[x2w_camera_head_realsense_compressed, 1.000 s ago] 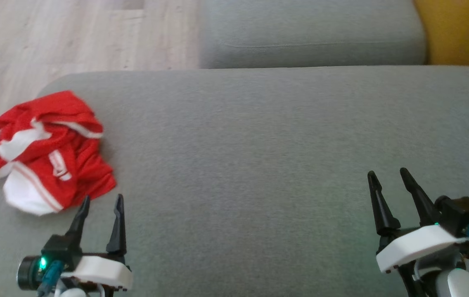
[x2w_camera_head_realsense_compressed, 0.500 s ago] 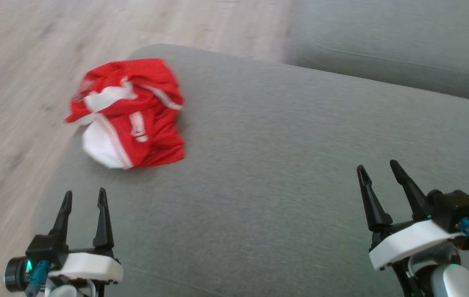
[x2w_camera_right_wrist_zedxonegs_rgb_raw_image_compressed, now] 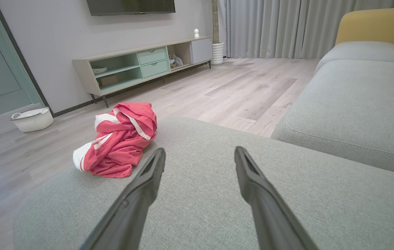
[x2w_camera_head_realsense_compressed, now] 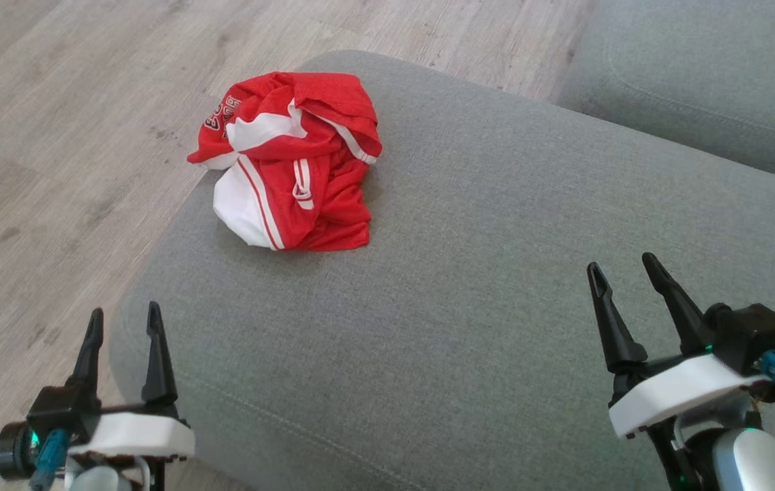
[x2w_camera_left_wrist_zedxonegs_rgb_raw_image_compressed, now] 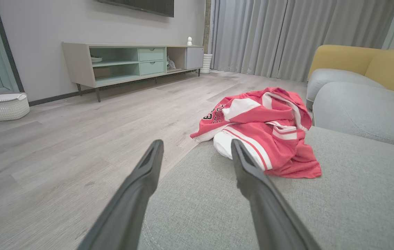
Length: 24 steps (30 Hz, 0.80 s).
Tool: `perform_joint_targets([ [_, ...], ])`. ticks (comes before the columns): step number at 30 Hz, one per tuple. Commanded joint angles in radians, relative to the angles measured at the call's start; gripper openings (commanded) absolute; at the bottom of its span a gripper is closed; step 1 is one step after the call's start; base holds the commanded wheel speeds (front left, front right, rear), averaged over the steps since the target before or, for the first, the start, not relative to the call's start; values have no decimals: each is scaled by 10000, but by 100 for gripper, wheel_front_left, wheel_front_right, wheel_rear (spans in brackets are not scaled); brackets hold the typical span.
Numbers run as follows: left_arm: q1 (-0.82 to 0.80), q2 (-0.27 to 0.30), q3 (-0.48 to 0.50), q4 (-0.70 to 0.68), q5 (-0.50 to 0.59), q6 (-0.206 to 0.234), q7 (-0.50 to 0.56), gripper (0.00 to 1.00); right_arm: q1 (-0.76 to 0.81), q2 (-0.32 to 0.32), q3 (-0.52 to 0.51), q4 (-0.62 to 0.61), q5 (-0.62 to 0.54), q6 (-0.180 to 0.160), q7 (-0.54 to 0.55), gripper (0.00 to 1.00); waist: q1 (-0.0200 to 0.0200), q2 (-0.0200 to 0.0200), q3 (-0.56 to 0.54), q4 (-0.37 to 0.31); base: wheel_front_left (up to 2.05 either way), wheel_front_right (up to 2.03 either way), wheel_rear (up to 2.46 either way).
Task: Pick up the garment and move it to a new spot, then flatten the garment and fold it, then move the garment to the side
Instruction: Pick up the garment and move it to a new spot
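A crumpled red and white garment (x2w_camera_head_realsense_compressed: 292,164) lies at the far left corner of the grey sofa cushion (x2w_camera_head_realsense_compressed: 483,273), one edge hanging over the side. From the left wrist view the garment (x2w_camera_left_wrist_zedxonegs_rgb_raw_image_compressed: 263,128) is just ahead and to the right of the fingers; in the right wrist view the garment (x2w_camera_right_wrist_zedxonegs_rgb_raw_image_compressed: 117,139) sits ahead to the left. My left gripper (x2w_camera_head_realsense_compressed: 121,317) is open at the cushion's near left edge, well short of the garment, holding nothing. My right gripper (x2w_camera_head_realsense_compressed: 623,266) is open over the cushion's near right part, empty.
Wooden floor (x2w_camera_head_realsense_compressed: 53,136) lies left of the cushion. A second grey cushion (x2w_camera_head_realsense_compressed: 701,88) stands beyond at the right, with a yellow backrest (x2w_camera_left_wrist_zedxonegs_rgb_raw_image_compressed: 356,59). Across the room are a TV cabinet (x2w_camera_left_wrist_zedxonegs_rgb_raw_image_compressed: 131,62) and a white basket (x2w_camera_left_wrist_zedxonegs_rgb_raw_image_compressed: 1,106).
The head view has swung left, so the garment now sits nearer the upper middle and more floor shows. Both grippers stay open and empty at the bottom corners.
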Motion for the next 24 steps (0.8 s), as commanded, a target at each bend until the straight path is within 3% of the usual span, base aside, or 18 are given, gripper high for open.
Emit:
perform_joint_targets([
  [1, -376, 55, 405, -426, 6, 122, -119, 100, -545, -159, 203, -451, -6, -7, 23, 100, 0, 0, 36, 9, 0, 0, 0],
  [7, -330, -1, 360, -730, 163, 331, -121, 100, -618, -217, 173, -638, 4, -7, 152, 100, 0, 0, 283, -124, 0, 0, 0],
  [14, -1289, 27, 182, -218, 252, 170, -121, 100, -956, -444, 65, -1044, -94, -7, 430, 100, 0, 0, 1038, -377, 0, 0, 0],
  [24, -5773, -10, -601, 2364, 377, -914, 665, 100, -1889, -1451, -94, -2406, -152, -7, 1454, 100, 0, 0, 3563, -1079, 0, 0, 0],
])
